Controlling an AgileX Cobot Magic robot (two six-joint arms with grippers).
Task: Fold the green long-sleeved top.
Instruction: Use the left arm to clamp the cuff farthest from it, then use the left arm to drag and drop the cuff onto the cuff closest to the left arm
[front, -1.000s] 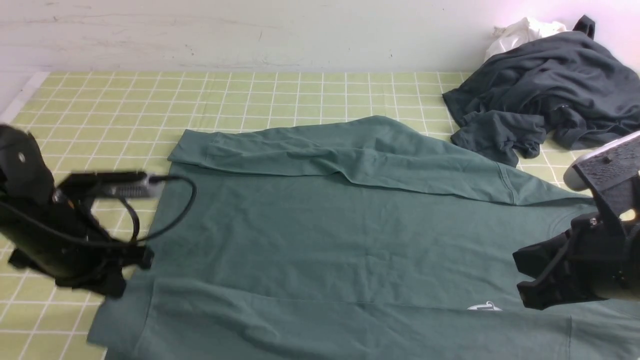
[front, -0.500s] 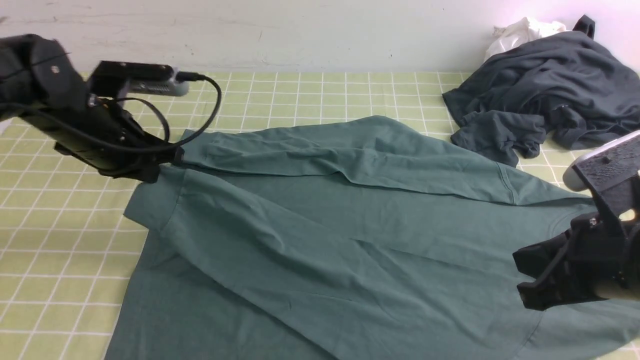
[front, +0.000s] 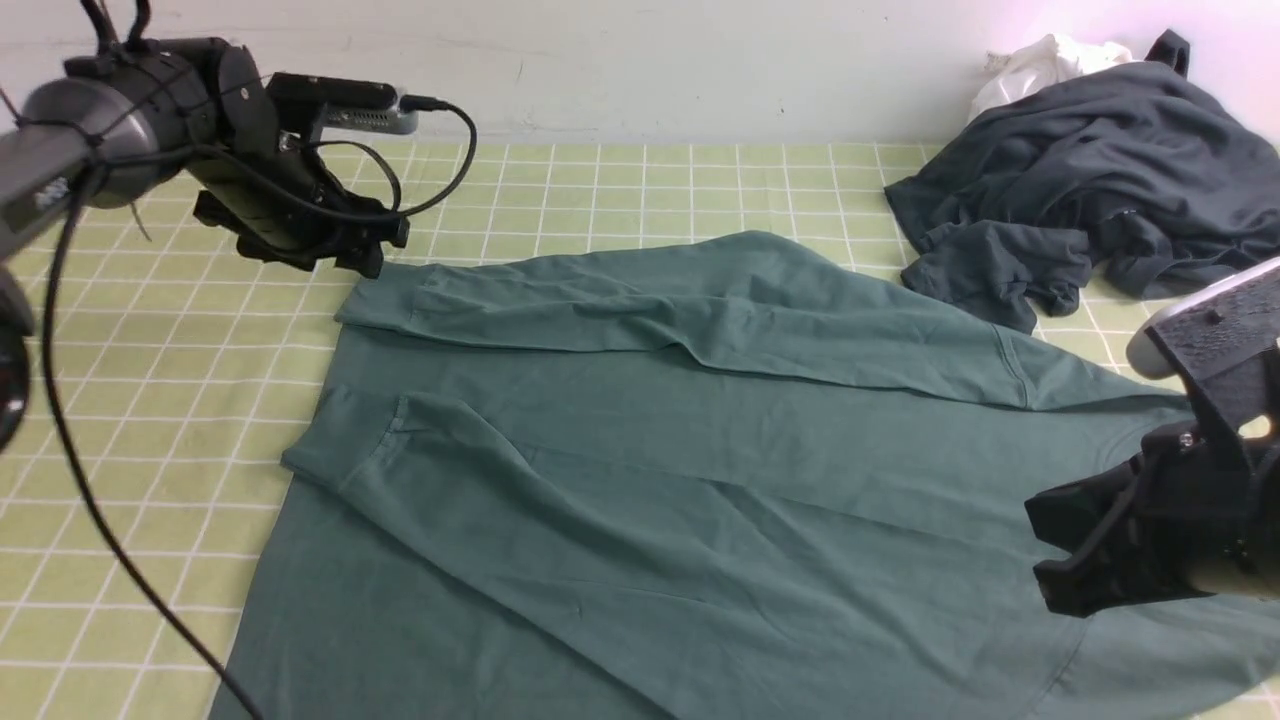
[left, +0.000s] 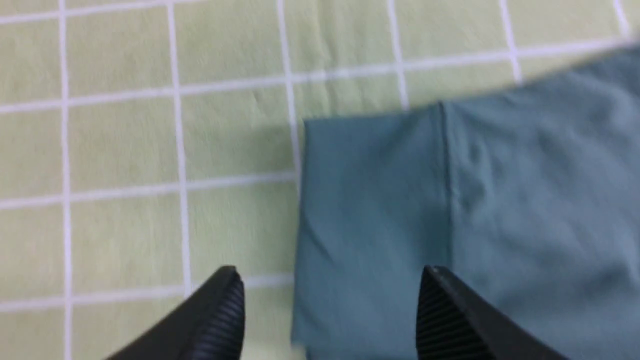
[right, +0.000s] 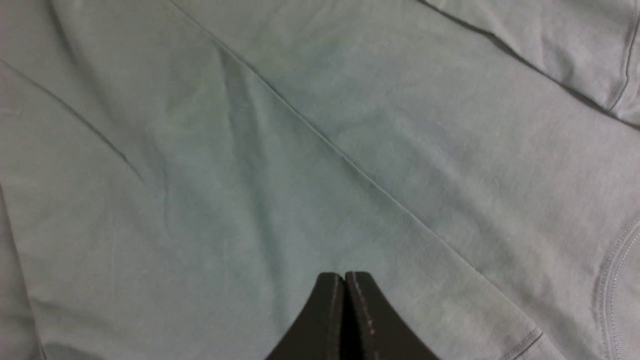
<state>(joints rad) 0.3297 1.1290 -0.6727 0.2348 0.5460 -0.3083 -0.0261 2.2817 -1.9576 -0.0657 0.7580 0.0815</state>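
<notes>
The green long-sleeved top (front: 700, 470) lies spread over the table. One sleeve is folded along its far edge, and the other sleeve (front: 470, 490) lies slantwise over the body. My left gripper (front: 372, 258) hovers open at the far left, just beyond the far sleeve's cuff (front: 385, 300). In the left wrist view the left gripper (left: 330, 280) has its jaws wide apart over the cuff (left: 375, 200), holding nothing. My right gripper (front: 1065, 560) hangs shut over the top's right side. In the right wrist view the right gripper (right: 345, 277) has nothing in it above the top's fabric (right: 300, 150).
A dark grey garment (front: 1090, 190) is heaped at the back right with a white cloth (front: 1040, 60) behind it. The yellow-green chequered tablecloth (front: 150, 350) shows to the left of the top. A pale wall (front: 640, 70) closes off the far side.
My left gripper carried the near sleeve from the front left up across the body, opened and let it drop, then moved on to the far left. The right arm stayed still.
</notes>
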